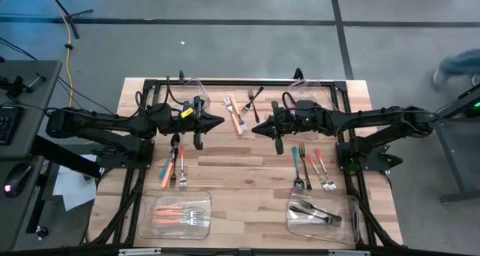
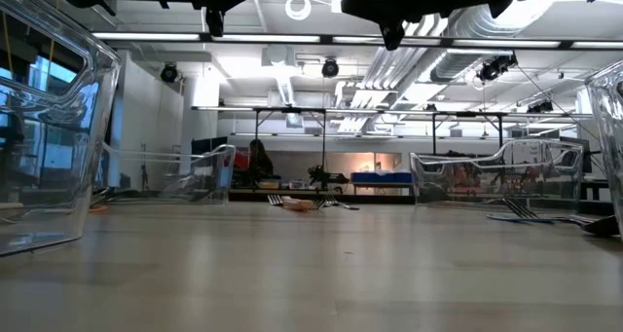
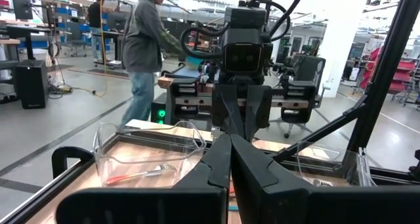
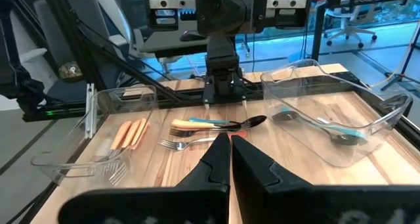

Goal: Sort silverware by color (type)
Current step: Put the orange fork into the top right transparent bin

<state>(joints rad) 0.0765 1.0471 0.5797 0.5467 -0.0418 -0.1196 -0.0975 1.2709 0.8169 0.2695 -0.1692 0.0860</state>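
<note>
High view, silverware [image 1: 238, 115] between left gripper [image 1: 222, 122], right gripper [image 1: 255, 128]

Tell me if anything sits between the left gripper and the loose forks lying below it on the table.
Nothing visible does. The left gripper hangs shut above bare wood, and the loose forks lie in the open beside the arm's base, uncovered.

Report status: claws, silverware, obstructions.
Left claw and right claw shut, empty, facing over mid-table. Silverware partly sorted; loose pieces lie outside the bins. Nothing blocking.
</note>
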